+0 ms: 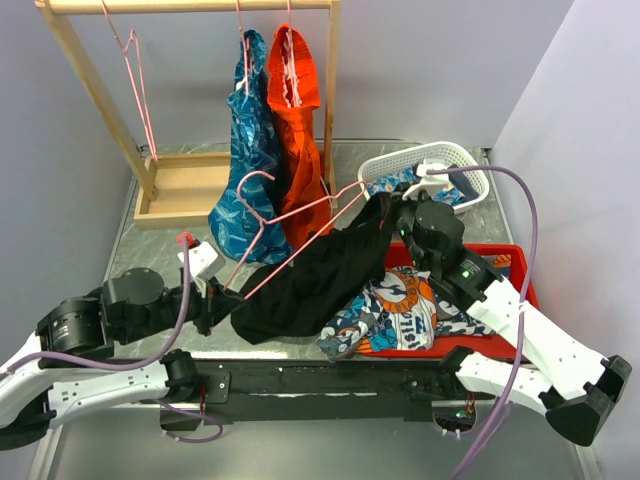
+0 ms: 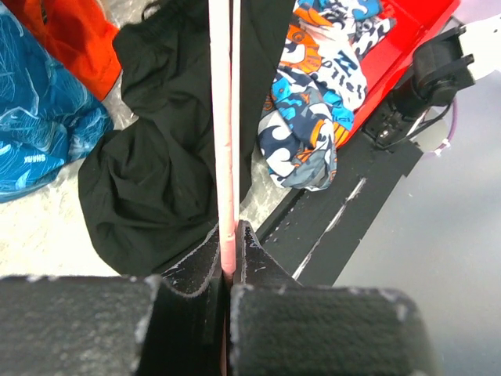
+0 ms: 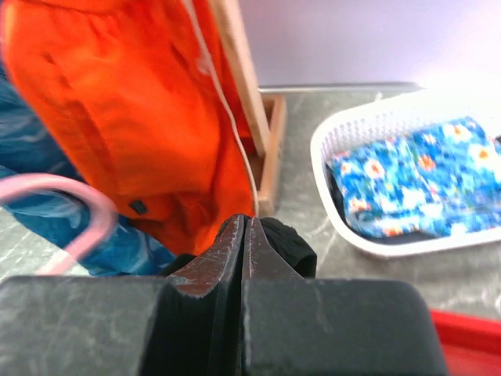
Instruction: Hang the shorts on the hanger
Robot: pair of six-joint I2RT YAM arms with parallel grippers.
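Shorts (image 1: pixel 305 285): black, slack, stretched on a slant from the right gripper down to the worktop (image 1: pixel 160 250) in front of the left gripper. The lower end is bunched on the worktop. The folds are too dark to tell waistband from leg openings.
Hanger (image 1: pixel 310 207): pink wire, tilted, with its hook (image 1: pixel 255 180) against the blue patterned garment. Its lower wire crosses the shorts. Whether it passes through the fabric or only lies against it cannot be told.
Left gripper (image 1: pixel 222 297): jaws closed tight on the hanger wire. In the left wrist view the wire (image 2: pixel 227 141) runs straight out from between the fingers (image 2: pixel 196 270) over the shorts (image 2: pixel 156 180).
Right gripper (image 1: pixel 392 208): jaws pressed together at the raised upper end of the shorts, pinching the fabric. In the right wrist view only a black lump (image 3: pixel 288 247) shows past the fingertips (image 3: pixel 231 243), and the pinch point itself is hidden.
Wooden rack (image 1: pixel 330 90): stands at the back of the worktop, its top bar at the frame edge.
Blue patterned garment (image 1: pixel 245 170): hangs on the rack, its hanger mostly covered.
Orange-red garment (image 1: pixel 300 150): hangs beside the blue one, touching it.
Spare hanger (image 1: pixel 135 70): pink, bare, on the rack's left end.
White basket (image 1: pixel 400 163): at the back right, holding blue floral cloth and partly behind the right arm.
Red bin (image 1: pixel 515 270): partly hidden by the right arm. A patterned garment (image 1: pixel 400 310) spills over its left edge.
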